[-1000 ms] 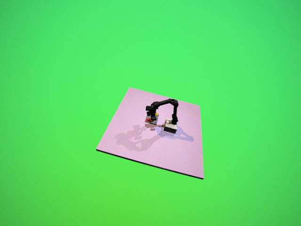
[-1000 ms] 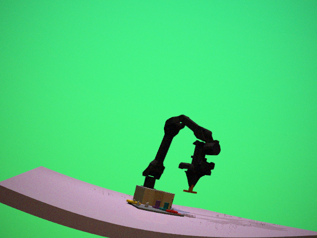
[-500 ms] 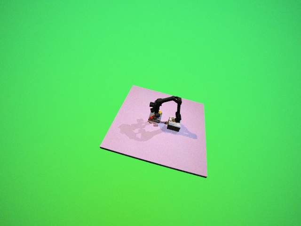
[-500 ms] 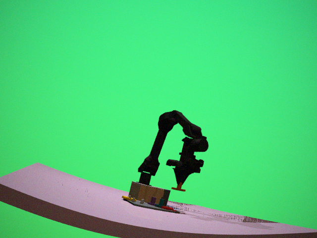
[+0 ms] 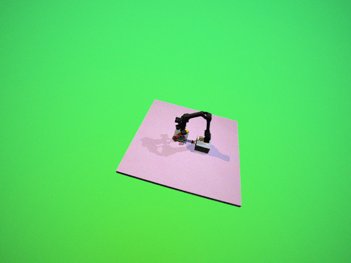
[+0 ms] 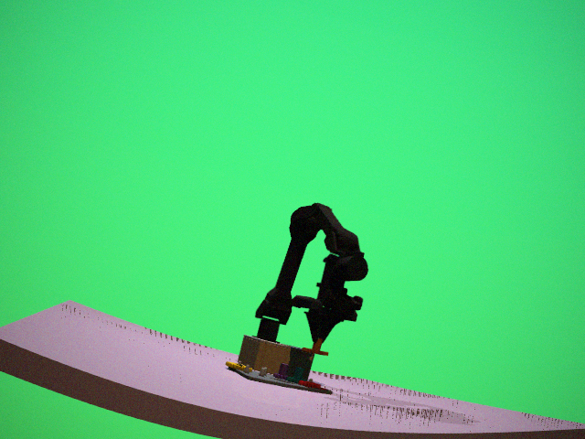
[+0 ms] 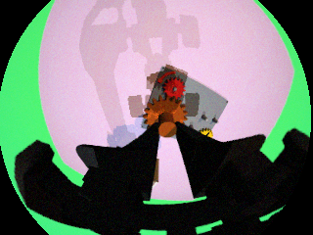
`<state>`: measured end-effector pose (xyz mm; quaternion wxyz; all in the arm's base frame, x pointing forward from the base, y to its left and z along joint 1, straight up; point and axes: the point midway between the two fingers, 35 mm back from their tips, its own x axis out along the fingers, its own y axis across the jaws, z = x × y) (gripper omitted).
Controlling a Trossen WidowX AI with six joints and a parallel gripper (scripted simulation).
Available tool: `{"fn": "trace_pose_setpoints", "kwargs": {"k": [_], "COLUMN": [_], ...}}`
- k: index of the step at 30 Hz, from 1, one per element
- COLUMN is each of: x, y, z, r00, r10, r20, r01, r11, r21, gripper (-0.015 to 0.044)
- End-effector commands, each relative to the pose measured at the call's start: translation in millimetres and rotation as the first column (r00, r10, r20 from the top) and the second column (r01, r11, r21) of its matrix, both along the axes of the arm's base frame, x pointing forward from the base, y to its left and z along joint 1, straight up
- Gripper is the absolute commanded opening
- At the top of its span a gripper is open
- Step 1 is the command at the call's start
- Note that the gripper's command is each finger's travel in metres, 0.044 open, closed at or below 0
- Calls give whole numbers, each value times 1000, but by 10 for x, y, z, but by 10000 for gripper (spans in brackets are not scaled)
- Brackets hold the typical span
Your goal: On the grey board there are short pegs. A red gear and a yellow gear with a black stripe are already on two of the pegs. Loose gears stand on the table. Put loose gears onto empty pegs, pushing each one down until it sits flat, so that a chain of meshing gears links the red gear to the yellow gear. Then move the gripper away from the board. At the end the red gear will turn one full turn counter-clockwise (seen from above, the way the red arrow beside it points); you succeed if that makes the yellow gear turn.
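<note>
My gripper (image 6: 319,341) (image 7: 166,125) is shut on the upright stem of an orange gear (image 6: 325,352) (image 7: 156,112), which it holds level above the grey board (image 6: 262,380) (image 7: 210,97). The red gear (image 5: 176,137) (image 6: 309,384) (image 7: 172,85) sits at one end of the board. The yellow gear (image 5: 186,131) (image 6: 239,366) (image 7: 205,132) sits near the other end. A teal gear (image 5: 180,137) (image 6: 296,375) stands next to the red one, and a purple gear (image 5: 183,136) (image 6: 283,370) is beside it. In the wrist view the held gear and fingers hide both. Whether teeth mesh cannot be told.
Bare pegs (image 7: 204,117) (image 7: 214,119) stand on the board near the yellow gear. A red arrow (image 7: 166,75) lies beside the red gear. The boxy robot base (image 5: 202,148) (image 6: 273,358) is close to the board. The pink table (image 5: 170,170) reaches out around them.
</note>
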<state>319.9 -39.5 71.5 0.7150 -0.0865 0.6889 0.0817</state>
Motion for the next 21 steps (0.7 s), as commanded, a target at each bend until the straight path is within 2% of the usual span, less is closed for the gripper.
{"fn": "trace_pose_setpoints", "kwargs": {"k": [1,21], "x": [-39,-224], "y": [-89,-533], "z": [-42,-199], "r00": [1000,1000], "r10": [7,10], "r20": [-3,-4], "r01": [-7,-10], "r11": [1000,1000], "r21": [-2,-9], "gripper": [0,0]}}
